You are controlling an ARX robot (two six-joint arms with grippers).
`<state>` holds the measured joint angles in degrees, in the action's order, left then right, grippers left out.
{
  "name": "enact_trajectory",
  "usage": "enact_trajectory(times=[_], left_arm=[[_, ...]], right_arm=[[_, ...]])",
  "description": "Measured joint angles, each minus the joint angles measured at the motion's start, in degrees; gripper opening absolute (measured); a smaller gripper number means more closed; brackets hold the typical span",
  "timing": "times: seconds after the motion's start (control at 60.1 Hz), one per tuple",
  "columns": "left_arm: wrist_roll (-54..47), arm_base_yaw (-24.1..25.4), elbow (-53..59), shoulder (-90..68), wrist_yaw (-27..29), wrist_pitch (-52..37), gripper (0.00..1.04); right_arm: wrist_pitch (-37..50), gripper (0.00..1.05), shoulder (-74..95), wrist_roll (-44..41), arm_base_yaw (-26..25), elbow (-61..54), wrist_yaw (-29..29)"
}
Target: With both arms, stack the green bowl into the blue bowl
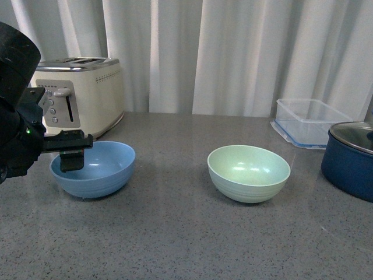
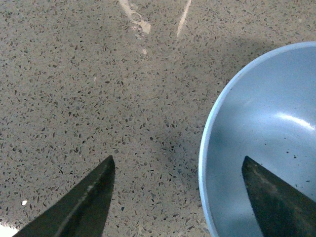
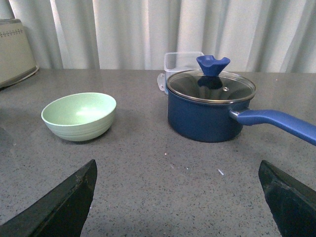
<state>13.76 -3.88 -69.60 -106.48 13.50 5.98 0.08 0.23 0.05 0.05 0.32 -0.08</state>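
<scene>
Sky-blue round matte bowl (image 1: pixel 96 169), worktop (image 1: pixel 175 233) left edge | left gripper (image 2: pixel 177 160) apart astride rim — pinch squarely | right gripper (image 3: pixel 177 168) apart — facing mint-green round matte bowl (image 1: pixel 249 175)

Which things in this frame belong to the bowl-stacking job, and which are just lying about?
Job in hand: green bowl; blue bowl; left tool, open, straddling the blue bowl's rim; right tool, open, short of the green bowl.

Just lying about: cream toaster; clear plastic container; navy pot with glass lid.
</scene>
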Motion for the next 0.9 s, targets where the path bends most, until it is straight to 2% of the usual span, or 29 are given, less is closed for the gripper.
enact_trajectory(times=[0.133, 0.316, 0.366, 0.682, 0.898], left_arm=[[0.48, 0.00, 0.04, 0.00, -0.07, 0.11, 0.37], [1.42, 0.00, 0.31, 0.00, -0.11, 0.15, 0.08], [1.97, 0.00, 0.22, 0.15, -0.46, 0.15, 0.03], [3.98, -1.20, -2.38, 1.57, -0.90, 2.54, 0.04], [7.67, -5.31, -6.80, 3.17, -2.58, 4.09, 0.04]], right_arm=[[0.00, 0.95, 0.00, 0.00, 0.00, 0.00, 0.00], [0.00, 0.95, 0.00, 0.02, 0.00, 0.00, 0.00], [0.00, 0.95, 0.00, 0.00, 0.00, 0.00, 0.00], [0.00, 0.95, 0.00, 0.02, 0.00, 0.00, -0.02], [0.00, 0.95, 0.00, 0.00, 0.00, 0.00, 0.00]])
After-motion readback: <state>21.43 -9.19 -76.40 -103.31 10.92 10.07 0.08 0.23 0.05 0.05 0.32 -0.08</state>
